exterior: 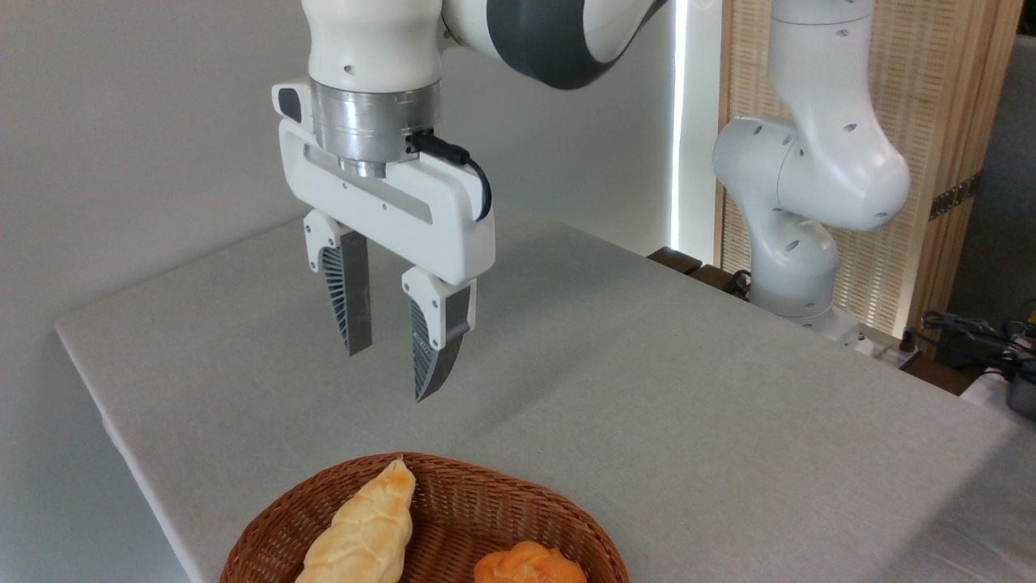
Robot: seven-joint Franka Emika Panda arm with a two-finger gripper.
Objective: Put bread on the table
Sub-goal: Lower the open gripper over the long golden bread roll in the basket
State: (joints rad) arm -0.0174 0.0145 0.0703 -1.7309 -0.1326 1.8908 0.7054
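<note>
Hand: the hand point(392, 360) hangs in the upper left part of the frame, above the counter, fingers pointing down; the two fingers stand apart with a clear gap between them and nothing is held.
Bread: the bread point(361, 530) lies in the basket at the bottom of the frame, on the left side of it, one pointed end up toward the back rim; the lower end is cut by the frame edge.
Basket: the brown wicker basket point(486, 482) sits near the front left edge of the counter; its lower part is out of the frame.
Bun: a small orange bun point(528, 564) lies in the basket to the right of the bread, apart from it.
Counter: the counter point(664, 389), covered with grey cloth, fills the middle of the frame; its left edge runs from the middle left down to the basket.
Open room: the cloth is bare under the hand, behind the basket and far to the right.
Arm base: the white arm base point(797, 251) stands at the far right edge of the counter, well apart from the basket.
</note>
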